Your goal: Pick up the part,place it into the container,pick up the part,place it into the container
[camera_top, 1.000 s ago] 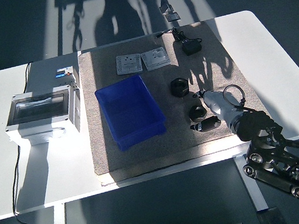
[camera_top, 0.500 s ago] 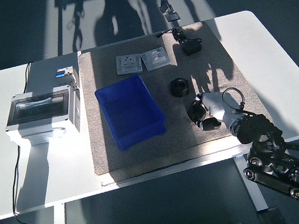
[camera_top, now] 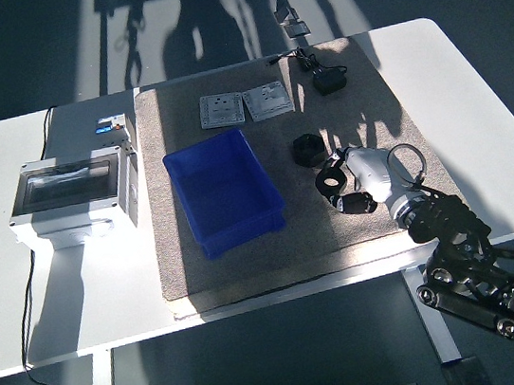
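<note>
**Ring part in my right hand, bin off to the left**

My right hand (camera_top: 352, 184) is over the mat (camera_top: 363, 130), reaching in from the near right corner, and it looks to me like my fingers are closed on a black ring part (camera_top: 330, 180). The ring sits at the left tip of my hand, hole facing up toward the camera, so it seems to be carried flat, its axis close to vertical. Being round, it has no long side to speak of. Whether it is clear of the mat or only just touching, I can't say from up here.

A second black ring part (camera_top: 308, 149) lies on the mat just beyond my hand, flat, hole up, apart from my fingers. That one waits its turn.

The blue container (camera_top: 226, 191) stands to the left of my hand, open top, nothing visible inside it, long side running near to far with a slight slant. It's near enough that a short sideways carry should do it, which I reckon is why I hold the ring at my leftmost fingertips: it leads the way over the rim.

Farther back on the mat sit two grey switch plates (camera_top: 245, 106) and a black adapter (camera_top: 328, 79). A grey electrical box (camera_top: 70, 192) stands on the white bench (camera_top: 472, 86), left. My left hand is out of view.
</note>
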You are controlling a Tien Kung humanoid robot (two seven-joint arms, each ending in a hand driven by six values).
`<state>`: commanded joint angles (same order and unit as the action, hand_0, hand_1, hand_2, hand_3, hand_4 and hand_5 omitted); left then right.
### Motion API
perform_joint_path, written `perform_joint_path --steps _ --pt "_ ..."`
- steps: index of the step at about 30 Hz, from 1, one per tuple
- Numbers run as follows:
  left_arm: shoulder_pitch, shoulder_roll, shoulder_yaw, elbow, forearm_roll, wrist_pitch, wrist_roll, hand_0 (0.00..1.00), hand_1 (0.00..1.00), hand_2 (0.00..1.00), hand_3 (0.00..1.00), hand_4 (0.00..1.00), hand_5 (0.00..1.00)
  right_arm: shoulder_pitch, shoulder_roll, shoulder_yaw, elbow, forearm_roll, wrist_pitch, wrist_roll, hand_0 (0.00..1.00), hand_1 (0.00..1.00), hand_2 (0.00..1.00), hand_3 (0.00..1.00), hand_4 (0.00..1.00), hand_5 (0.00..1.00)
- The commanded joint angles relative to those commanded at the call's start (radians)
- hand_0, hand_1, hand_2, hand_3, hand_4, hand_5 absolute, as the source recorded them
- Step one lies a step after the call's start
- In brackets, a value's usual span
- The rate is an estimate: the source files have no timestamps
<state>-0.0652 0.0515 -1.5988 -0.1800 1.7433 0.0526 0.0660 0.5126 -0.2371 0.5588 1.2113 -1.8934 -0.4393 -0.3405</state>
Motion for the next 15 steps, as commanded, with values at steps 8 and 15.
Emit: perform_joint_path --steps 8,15 --pt "0.001 0.0 0.0 0.0 -0.003 0.004 -0.003 0.688 0.651 0.63 0.564 0.447 0.54 0.062 0.034 -0.029 -0.008 0.135 -0.106 0.052 0.419 0.336 0.546 0.64 0.274 0.002" --pt "-0.003 0.003 -0.005 0.0 0.003 0.005 -0.003 0.688 0.65 0.631 0.563 0.446 0.544 0.169 0.093 -0.146 0.029 0.15 -0.12 0.063 0.436 0.351 0.56 0.65 0.426 0.002"
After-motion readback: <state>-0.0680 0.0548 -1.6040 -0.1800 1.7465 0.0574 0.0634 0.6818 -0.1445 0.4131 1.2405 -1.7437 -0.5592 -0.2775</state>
